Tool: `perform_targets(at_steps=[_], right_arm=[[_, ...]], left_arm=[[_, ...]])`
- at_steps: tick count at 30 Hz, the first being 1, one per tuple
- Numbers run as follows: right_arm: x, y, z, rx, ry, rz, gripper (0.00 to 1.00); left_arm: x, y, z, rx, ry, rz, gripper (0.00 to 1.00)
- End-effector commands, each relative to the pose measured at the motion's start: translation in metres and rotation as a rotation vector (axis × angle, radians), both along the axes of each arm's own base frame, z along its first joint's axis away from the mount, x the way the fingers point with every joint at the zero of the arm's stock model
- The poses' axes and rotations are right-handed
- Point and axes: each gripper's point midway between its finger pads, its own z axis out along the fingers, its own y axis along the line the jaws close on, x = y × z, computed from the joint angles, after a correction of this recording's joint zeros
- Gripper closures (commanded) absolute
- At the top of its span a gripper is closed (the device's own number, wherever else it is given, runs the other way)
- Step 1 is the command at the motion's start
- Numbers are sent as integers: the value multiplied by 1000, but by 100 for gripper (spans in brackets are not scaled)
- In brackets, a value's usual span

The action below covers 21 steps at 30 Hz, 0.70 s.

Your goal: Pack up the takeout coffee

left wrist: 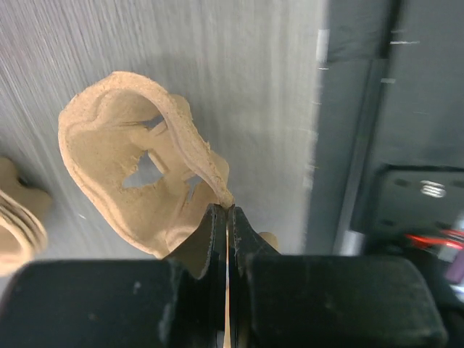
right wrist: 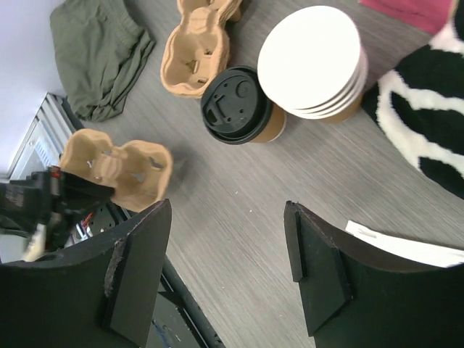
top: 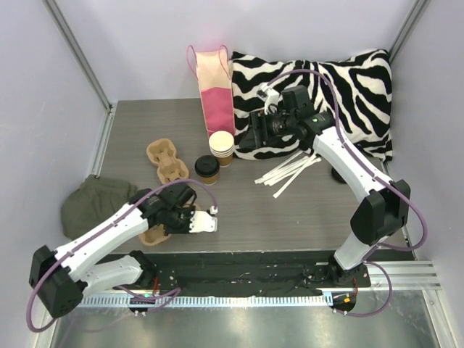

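Brown cup (right wrist: 274, 130): mid-table, upright, long axis vertical, black lid (right wrist: 232, 105) on top.
White cup stack (right wrist: 310, 58): just beside it at 1 o'clock in the top view, upright, axis vertical.
Left gripper (left wrist: 226, 210): clenched on pulp carrier (left wrist: 87, 138) rim.
Right gripper (right wrist: 227, 210): fingers spread, holding nothing.

Table (top: 290, 217): cups (top: 222, 147), carrier (top: 165, 161), perhaps straws (top: 288, 172)

Plain pale lavender walls (top: 145, 43) enclose a grey wood-grain table (top: 290, 210), with slim metal posts (top: 80, 51) at the back corners. Behind the jaws of the right gripper (right wrist: 226, 217), a zebra-striped cushion (top: 362, 80) leans against the back wall. A metal rail (top: 406, 270) edges the table's near side. The light is soft and even.
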Motion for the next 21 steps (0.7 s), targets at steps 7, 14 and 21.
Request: perform_targets(at_steps=[7,14,21], right_arm=[[5,-31,15,21,-39,-66,28],[10,-45,23,43,-38,-98,25],[22,-51,27,53,-49,-134,24]], left_arm=[[67,-34,-20,16,-275,-212,99],[67,-34,40,-141,-97,-53,44],[145,10,55,-169,-136,445,42]])
